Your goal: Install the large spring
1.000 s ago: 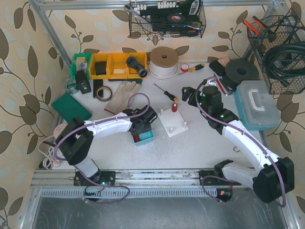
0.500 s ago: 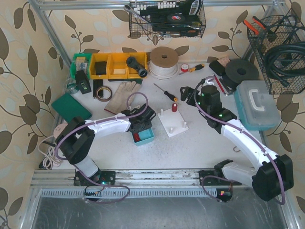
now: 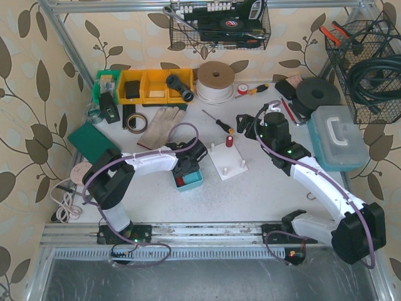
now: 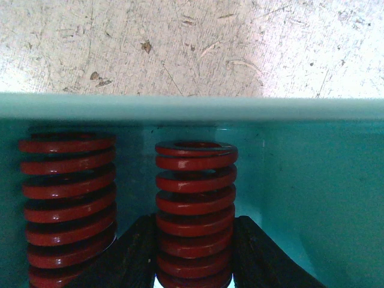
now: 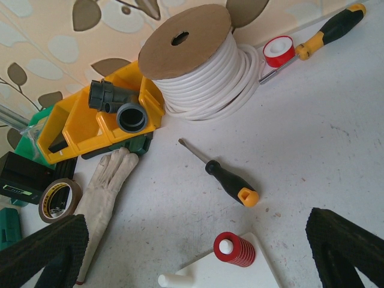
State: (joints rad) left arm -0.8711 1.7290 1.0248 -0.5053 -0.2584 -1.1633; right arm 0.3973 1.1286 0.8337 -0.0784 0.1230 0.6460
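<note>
My left gripper [image 3: 186, 170] is down inside the teal bin [image 3: 195, 183]. In the left wrist view its black fingers [image 4: 133, 255] are part open around a large red spring [image 4: 195, 198] lying on its side. A second red spring [image 4: 67, 198] lies to its left, in front of the bin wall [image 4: 192, 109]. My right gripper [image 3: 246, 125] is open and empty above the far corner of the white peg plate [image 3: 227, 164]. One red spring [image 5: 234, 249] sits on a peg of that plate [image 5: 210, 277], and a bare white peg [image 5: 174, 279] shows beside it.
A black and orange screwdriver [image 5: 231, 180] lies just beyond the plate. A glove [image 5: 102, 195], a tape roll [image 5: 60, 199], yellow bins [image 5: 90, 123] and a white cable spool [image 5: 198, 60] lie further back. A light teal toolbox [image 3: 338, 138] stands at the right.
My left arm has swung its elbow to the right while the gripper stayed in the teal bin. My right gripper has hardly moved.
</note>
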